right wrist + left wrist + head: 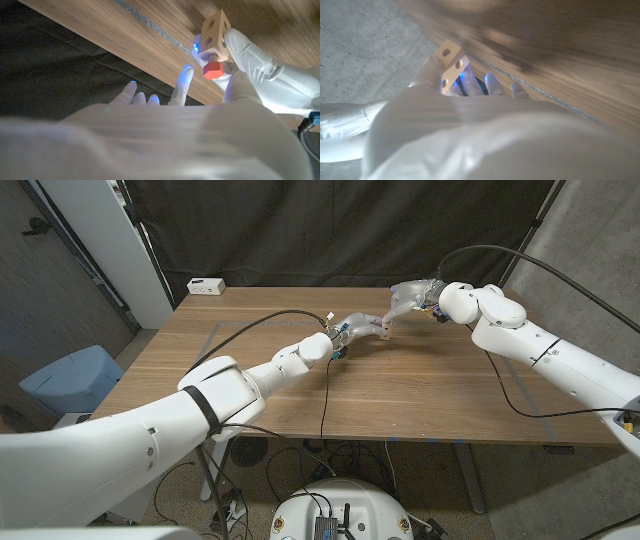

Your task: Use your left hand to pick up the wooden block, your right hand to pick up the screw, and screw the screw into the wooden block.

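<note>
Turning the red screw into the wooden block looks like my current step. My left hand grips the block above the surface. My right hand has its fingers spread beside the screw head, seemingly not gripping; next I must re-pinch it and twist.
</note>
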Motion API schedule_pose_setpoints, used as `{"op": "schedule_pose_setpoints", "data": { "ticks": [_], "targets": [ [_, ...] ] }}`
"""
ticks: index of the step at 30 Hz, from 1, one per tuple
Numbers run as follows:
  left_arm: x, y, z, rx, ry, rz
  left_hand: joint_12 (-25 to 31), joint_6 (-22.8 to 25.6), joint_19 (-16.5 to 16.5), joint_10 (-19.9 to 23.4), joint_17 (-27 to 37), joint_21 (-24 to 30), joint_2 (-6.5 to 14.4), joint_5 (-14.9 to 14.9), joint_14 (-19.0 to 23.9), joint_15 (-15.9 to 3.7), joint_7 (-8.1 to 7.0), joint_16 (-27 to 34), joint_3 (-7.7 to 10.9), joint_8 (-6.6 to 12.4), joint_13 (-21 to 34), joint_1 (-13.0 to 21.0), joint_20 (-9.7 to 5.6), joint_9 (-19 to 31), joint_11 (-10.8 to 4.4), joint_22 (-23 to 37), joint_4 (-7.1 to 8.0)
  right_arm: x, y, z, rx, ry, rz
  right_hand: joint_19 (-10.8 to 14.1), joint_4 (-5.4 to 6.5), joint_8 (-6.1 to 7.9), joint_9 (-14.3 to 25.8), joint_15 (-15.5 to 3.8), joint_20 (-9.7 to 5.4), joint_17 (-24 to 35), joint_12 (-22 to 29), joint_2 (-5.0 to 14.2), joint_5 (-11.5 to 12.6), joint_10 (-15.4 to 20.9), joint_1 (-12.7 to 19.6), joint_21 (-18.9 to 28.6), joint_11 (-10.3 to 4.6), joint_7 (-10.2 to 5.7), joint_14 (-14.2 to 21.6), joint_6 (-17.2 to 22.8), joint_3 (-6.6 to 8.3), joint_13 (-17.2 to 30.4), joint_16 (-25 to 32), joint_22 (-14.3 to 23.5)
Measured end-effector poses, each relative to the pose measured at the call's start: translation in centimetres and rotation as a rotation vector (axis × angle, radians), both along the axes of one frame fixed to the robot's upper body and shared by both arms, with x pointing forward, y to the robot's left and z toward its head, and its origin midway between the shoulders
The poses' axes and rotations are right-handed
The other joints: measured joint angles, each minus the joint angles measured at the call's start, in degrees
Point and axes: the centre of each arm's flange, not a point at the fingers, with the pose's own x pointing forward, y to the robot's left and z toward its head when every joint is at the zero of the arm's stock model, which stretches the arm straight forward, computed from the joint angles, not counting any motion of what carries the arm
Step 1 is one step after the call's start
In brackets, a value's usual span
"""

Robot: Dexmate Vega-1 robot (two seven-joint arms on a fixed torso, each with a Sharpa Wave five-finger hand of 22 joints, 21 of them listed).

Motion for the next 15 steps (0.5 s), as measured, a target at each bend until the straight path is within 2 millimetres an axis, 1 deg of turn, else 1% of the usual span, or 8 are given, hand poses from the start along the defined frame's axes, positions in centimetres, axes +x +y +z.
{"op": "schedule_pose_setpoints", "data": {
  "ticks": [2,4,6,8,10,12,14,15],
  "targets": [
    [0.04,-0.01,0.02,0.002,0.002,0.002,0.0,0.0,0.0,0.0,0.0,0.0,0.0,0.0,0.0,0.00,0.00,0.0,0.00,0.00,0.0,0.0,0.00,0.0,0.00,0.0,0.00,-0.02,-0.03,0.03,0.000,0.004,0.002,-0.2,-0.15,-1.01,-0.4,0.17,0.18,0.0,-0.2,0.23,0.0,-1.3,-0.2,0.0,-0.02,-0.17,-0.6,-2.4,-0.15,0.0,-0.1,0.0],
    [0.06,0.01,0.03,0.002,0.003,0.004,0.0,0.0,0.0,0.0,0.0,0.0,0.0,0.0,0.0,0.00,0.00,0.0,0.00,0.00,0.0,0.0,0.00,0.0,0.00,0.0,0.00,-0.07,0.00,0.12,-0.001,0.007,0.007,-0.6,-0.28,-2.40,-1.2,0.67,0.44,0.0,-0.2,0.24,0.0,-2.7,-0.2,0.0,0.01,-0.49,-1.3,-5.3,-0.03,0.0,-0.4,0.0],
    [0.08,0.03,0.02,0.002,0.004,0.005,0.0,0.0,0.0,0.0,0.0,0.0,0.0,0.0,0.0,0.00,0.00,0.0,0.00,-0.17,0.0,0.0,0.00,0.0,0.00,0.0,0.00,-0.14,0.04,0.22,-0.004,0.010,0.014,-0.7,-0.82,-3.36,-1.8,1.13,0.34,0.0,-0.2,0.29,0.0,-3.8,-0.2,0.0,0.26,-0.62,-1.7,-7.2,0.51,0.0,-0.7,0.0],
    [0.09,0.02,0.07,0.003,0.004,0.005,0.0,0.0,0.0,-0.4,0.0,0.0,0.0,0.0,0.0,0.00,0.00,0.0,0.00,-0.18,0.0,0.0,0.00,0.0,-0.10,0.0,0.00,-0.18,0.05,0.32,-0.007,0.016,0.020,-1.4,-1.35,-4.26,-2.4,1.28,0.56,0.0,-0.4,1.28,0.0,-4.8,0.8,0.0,0.46,-0.70,-2.6,-8.5,1.04,0.0,-0.8,0.0],
    [0.09,0.01,0.08,0.004,0.004,0.005,0.0,0.0,0.0,-0.6,0.0,0.0,0.0,0.0,0.0,0.00,0.00,0.0,0.00,-0.18,0.0,0.0,0.00,0.0,-0.02,0.0,0.00,-0.21,0.03,0.43,-0.011,0.024,0.026,-1.5,-1.77,-4.89,-2.8,1.64,0.73,0.0,-0.4,1.70,0.0,-5.7,1.2,0.0,0.61,-0.82,-3.1,-9.4,1.46,0.0,-1.1,0.0],
    [0.10,0.00,0.06,0.006,0.004,0.006,0.0,0.0,0.0,-0.6,0.0,0.0,0.0,0.0,0.0,0.00,0.00,0.0,0.00,-0.22,0.0,0.0,0.00,0.0,-0.02,0.0,0.00,-0.23,0.03,0.51,-0.014,0.031,0.031,-1.8,-2.08,-5.08,-3.2,1.73,0.53,-0.1,-0.4,2.22,0.0,-6.2,1.8,0.0,0.70,-1.01,-3.1,-9.6,1.78,0.0,-1.1,0.0],
    [0.09,-0.01,0.11,0.006,0.003,0.006,0.0,0.0,0.0,-0.6,0.0,0.0,0.0,0.0,0.0,0.00,0.01,0.0,0.00,-0.23,0.0,0.0,0.00,-0.1,-0.02,0.0,0.00,-0.23,0.01,0.56,-0.017,0.035,0.034,-2.1,-2.39,-5.55,-3.5,1.62,0.72,-0.2,-0.4,2.71,0.1,-6.7,2.3,0.0,0.73,-1.47,-3.7,-10.0,2.09,0.0,-1.1,0.0],
    [0.09,-0.02,0.16,0.006,0.003,0.005,0.0,0.0,0.0,-0.6,0.0,0.0,0.0,0.0,0.0,0.00,0.01,0.0,0.00,-0.23,0.0,0.0,0.00,-0.1,-0.02,0.0,0.00,-0.24,0.01,0.62,-0.019,0.039,0.037,-2.1,-2.59,-5.71,-3.6,1.72,0.72,-0.2,-0.4,2.62,0.4,-6.8,2.7,0.0,0.72,-1.70,-3.8,-10.3,2.28,0.0,-1.1,-0.1]
  ]
}}
